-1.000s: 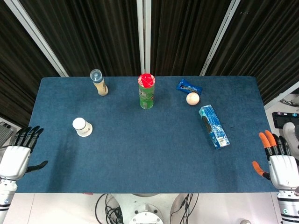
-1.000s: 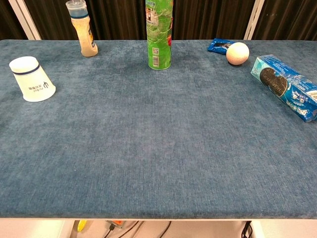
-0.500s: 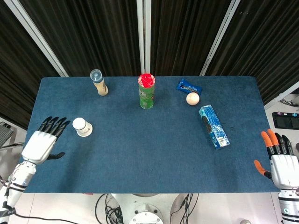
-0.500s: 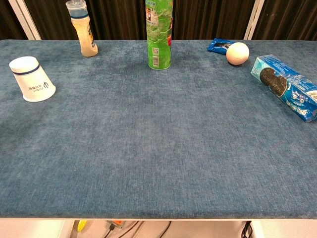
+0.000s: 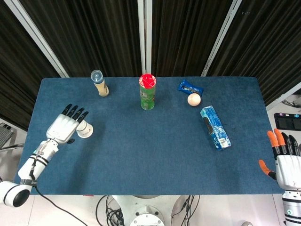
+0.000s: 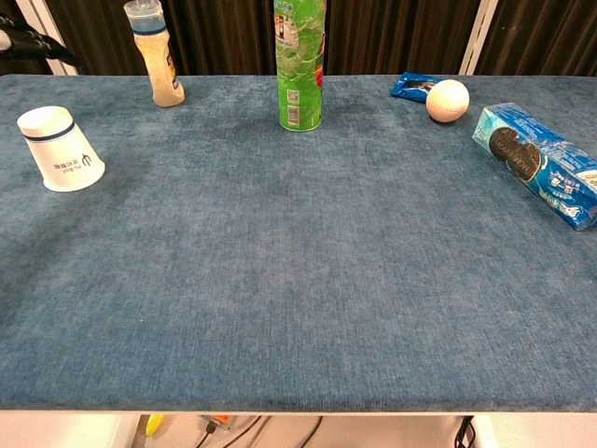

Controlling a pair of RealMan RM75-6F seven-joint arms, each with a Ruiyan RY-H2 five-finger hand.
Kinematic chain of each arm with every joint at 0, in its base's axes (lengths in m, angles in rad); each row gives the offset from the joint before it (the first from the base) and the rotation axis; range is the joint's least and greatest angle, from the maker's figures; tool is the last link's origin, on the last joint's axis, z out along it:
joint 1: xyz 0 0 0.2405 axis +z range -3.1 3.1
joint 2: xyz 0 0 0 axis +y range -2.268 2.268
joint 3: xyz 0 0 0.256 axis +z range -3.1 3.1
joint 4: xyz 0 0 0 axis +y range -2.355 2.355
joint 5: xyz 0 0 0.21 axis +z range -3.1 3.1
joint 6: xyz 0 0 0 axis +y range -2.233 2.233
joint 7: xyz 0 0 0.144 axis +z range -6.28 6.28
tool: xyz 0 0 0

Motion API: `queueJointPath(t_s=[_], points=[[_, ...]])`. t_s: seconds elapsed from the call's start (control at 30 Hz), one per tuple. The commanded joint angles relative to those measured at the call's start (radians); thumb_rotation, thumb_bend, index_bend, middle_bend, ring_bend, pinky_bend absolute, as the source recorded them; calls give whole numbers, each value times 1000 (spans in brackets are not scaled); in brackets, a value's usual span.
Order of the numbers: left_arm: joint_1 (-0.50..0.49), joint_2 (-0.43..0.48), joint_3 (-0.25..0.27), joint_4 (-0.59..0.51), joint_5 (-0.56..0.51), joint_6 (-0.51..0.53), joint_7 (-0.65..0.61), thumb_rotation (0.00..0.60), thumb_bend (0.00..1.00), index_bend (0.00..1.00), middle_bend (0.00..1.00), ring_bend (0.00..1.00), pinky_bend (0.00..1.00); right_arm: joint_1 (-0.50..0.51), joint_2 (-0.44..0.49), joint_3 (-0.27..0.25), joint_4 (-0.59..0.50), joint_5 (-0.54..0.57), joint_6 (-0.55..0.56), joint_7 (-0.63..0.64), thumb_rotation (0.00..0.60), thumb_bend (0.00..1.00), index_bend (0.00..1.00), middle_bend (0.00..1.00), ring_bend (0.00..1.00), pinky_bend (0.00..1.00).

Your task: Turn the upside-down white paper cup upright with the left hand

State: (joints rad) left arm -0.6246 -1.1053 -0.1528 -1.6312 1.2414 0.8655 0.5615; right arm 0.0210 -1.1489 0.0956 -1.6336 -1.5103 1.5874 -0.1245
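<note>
The white paper cup (image 5: 85,130) (image 6: 60,148) stands upside down on the blue table, near its left side. My left hand (image 5: 66,126) hovers over the cup's left part with its fingers spread, holding nothing. In the chest view only its dark fingertips (image 6: 28,41) show at the top left, above the cup and apart from it. My right hand (image 5: 286,164) stays off the table's right front corner, fingers apart and empty.
A tan bottle (image 5: 99,83) stands at the back left. A green can with a red lid (image 5: 147,92) is at the back middle. To the right lie a blue packet (image 5: 190,87), a cream ball (image 5: 194,99) and a blue box (image 5: 215,127).
My left hand has moved from the table's left front edge forward and rightward to above the cup. The right hand has barely moved. The cup has not moved.
</note>
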Motion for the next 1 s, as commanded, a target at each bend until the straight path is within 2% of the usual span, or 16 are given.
queueJointPath(t_s=[0.03,0.27,0.47,0.6,1.0], points=[[-47,-32,10,31,-76,-43,64,600,110,48,42,0,41,1,-2,1,3,3,-4,5,600,176,0,0,0,0],[-90,-86,39,94,-124,-50,141,600,114,94,86,0,42,6,6,-1,-2,15,-24,23,600,176,0,0,0,0],[-120,-117,69,125,-164,-47,215,600,115,225,182,0,42,5,9,3,4,27,-28,34,600,176,0,0,0,0],[-130,-139,88,142,-161,-27,245,600,117,254,221,0,42,5,6,6,8,41,-33,39,600,176,0,0,0,0],[-130,-198,122,233,-50,52,232,600,137,426,399,41,61,5,8,7,8,52,-43,44,600,176,0,0,0,0]])
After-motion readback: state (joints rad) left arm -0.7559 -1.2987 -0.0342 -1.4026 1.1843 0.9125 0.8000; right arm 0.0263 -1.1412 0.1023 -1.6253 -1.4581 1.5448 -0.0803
